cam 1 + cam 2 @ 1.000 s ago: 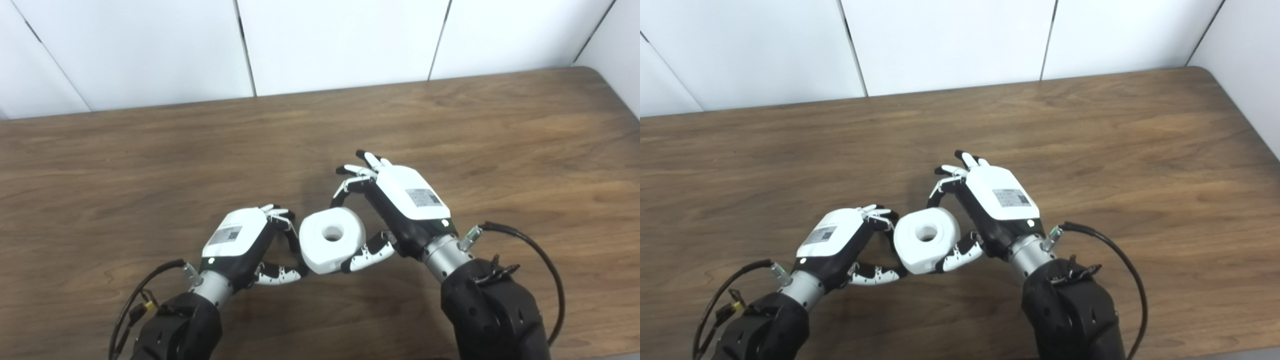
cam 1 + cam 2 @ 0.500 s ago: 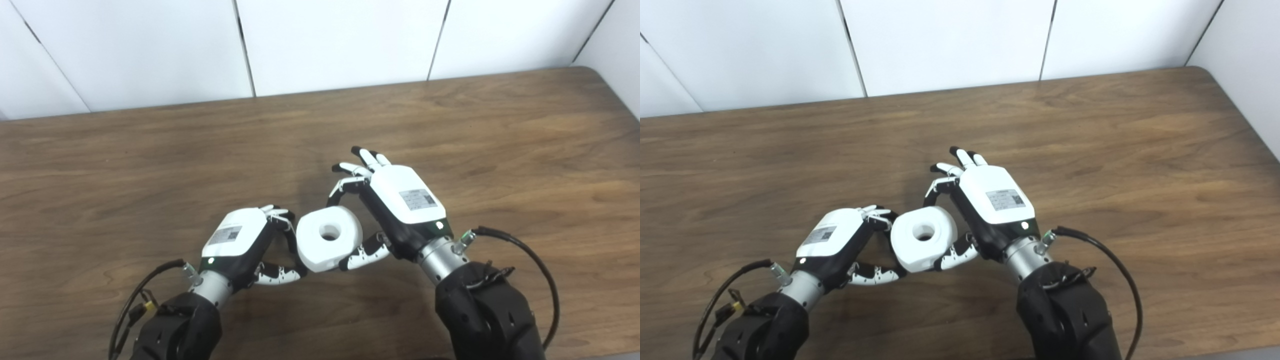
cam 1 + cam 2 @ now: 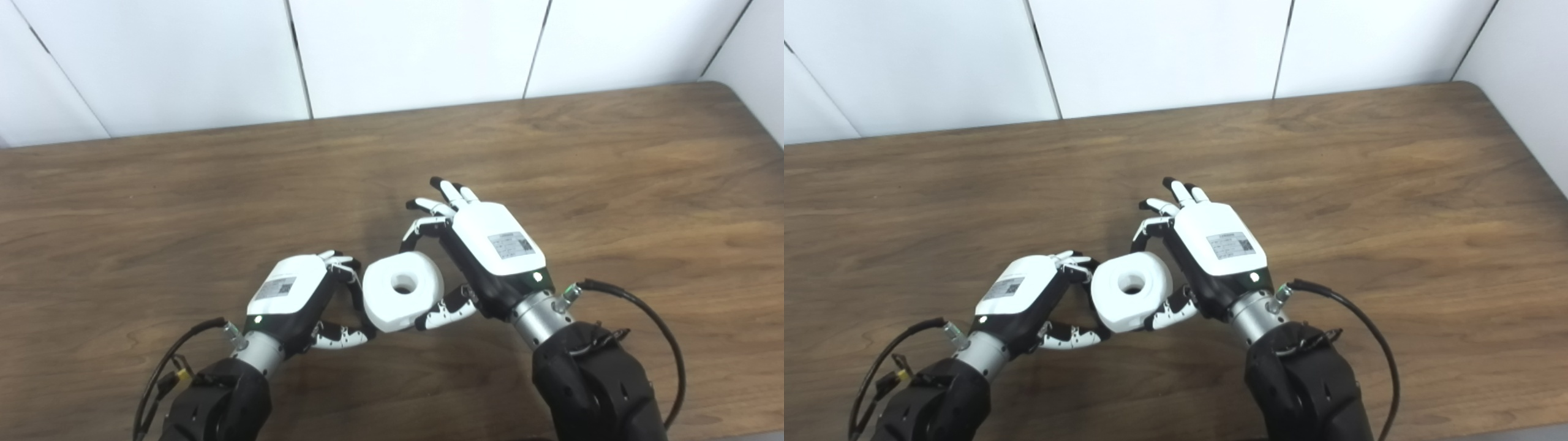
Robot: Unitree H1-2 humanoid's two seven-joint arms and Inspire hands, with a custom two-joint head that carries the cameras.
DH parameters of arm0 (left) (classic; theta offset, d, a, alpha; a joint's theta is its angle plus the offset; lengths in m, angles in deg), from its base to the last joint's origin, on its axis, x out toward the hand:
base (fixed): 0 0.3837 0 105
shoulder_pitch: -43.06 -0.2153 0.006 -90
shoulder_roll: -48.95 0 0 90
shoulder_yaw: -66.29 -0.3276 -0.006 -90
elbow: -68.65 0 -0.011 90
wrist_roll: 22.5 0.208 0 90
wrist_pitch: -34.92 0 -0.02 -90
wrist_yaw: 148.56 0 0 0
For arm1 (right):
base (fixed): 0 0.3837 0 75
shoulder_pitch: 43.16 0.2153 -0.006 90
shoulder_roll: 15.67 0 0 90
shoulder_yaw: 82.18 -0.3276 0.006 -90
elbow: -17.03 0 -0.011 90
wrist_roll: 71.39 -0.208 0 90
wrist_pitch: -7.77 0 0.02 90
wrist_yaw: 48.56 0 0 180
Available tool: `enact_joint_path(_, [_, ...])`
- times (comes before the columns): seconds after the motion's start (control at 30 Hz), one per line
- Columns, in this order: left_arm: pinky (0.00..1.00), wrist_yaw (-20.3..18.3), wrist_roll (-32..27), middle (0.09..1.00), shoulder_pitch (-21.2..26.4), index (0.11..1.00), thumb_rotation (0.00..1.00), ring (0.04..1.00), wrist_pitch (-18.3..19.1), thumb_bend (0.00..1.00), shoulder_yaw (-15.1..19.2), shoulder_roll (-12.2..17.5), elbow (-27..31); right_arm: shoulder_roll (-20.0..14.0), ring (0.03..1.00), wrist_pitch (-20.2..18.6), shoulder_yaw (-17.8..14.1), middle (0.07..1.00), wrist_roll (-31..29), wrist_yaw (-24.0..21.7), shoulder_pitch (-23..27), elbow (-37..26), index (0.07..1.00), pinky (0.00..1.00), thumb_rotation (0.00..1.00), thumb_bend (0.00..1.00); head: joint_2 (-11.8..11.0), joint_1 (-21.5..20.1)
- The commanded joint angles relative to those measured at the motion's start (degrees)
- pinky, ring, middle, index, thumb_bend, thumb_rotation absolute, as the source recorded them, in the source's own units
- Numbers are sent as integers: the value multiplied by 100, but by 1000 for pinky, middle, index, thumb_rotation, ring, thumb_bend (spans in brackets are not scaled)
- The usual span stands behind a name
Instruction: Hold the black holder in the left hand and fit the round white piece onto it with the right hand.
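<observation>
Right hand [image 3: 490,245] clasps the round white piece [image 3: 402,291] between thumb and curled fingers, above the wooden table [image 3: 612,171], central hole facing up. Left hand [image 3: 300,297], fingers curled, touches the piece's left side; whatever it grips is hidden, the black holder indistinguishable.
</observation>
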Motion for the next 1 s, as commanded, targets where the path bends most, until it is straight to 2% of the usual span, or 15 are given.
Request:
enact_joint_path(0.0, [906,-404,-123,840,-133,488,49,925,63,518,-116,18,19,-72,1000,128,60,876,124,-303,49,31,485,1000,134,521,12,-4])
enact_joint_path(0.4, [911,-419,-104,843,-137,488,49,926,93,518,-104,-30,37,-51,1000,14,25,866,163,-866,227,-119,486,1000,135,522,28,34])
enact_joint_path(0.97, [912,-432,-84,841,-147,488,49,927,88,518,-114,-61,31,-90,987,62,-39,877,124,-817,144,-88,493,1000,151,524,5,74])
